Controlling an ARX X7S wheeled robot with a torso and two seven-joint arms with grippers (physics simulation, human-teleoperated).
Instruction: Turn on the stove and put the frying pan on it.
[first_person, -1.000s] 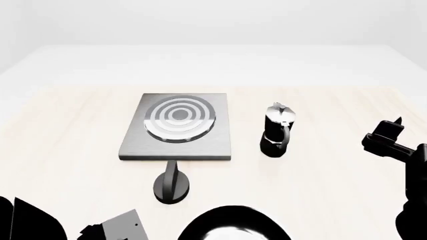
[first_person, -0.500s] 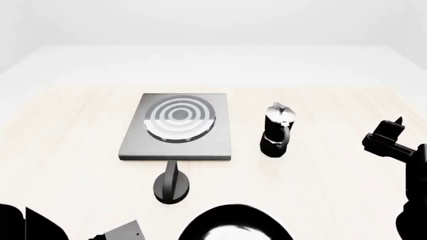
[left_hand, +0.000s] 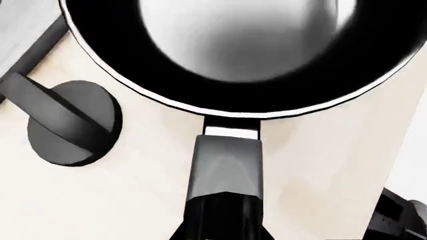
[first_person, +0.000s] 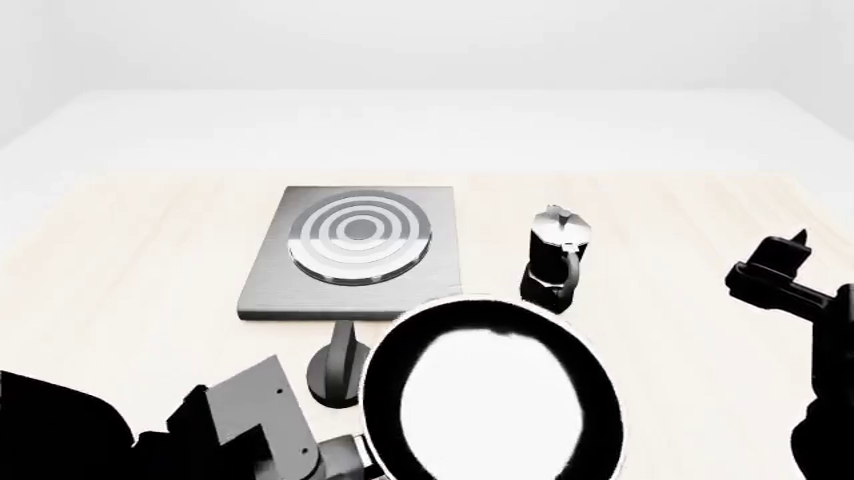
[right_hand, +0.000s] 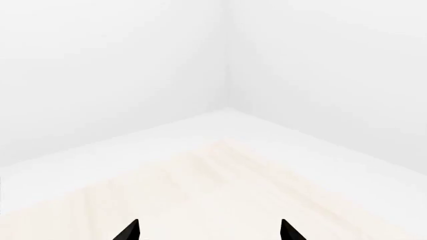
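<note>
The frying pan, black with a glossy pale inside, hangs above the table in front of the stove. It hides part of the knob and the moka pot's base. My left gripper is shut on its dark grey handle. The left wrist view shows the gripper on the handle and the pan bowl beyond. The stove is a dark grey slab with a ring burner and a black round knob, which also shows in the left wrist view. My right gripper is open and empty at the far right.
A black moka pot stands upright right of the stove, just behind the pan's rim. The pale wooden table reaches a white floor and walls. The right wrist view shows only the table and a room corner.
The left arm has come up and forward with the frying pan. The pan now fills the lower middle of the head view, overlapping the knob and the moka pot's base. The right arm is still.
</note>
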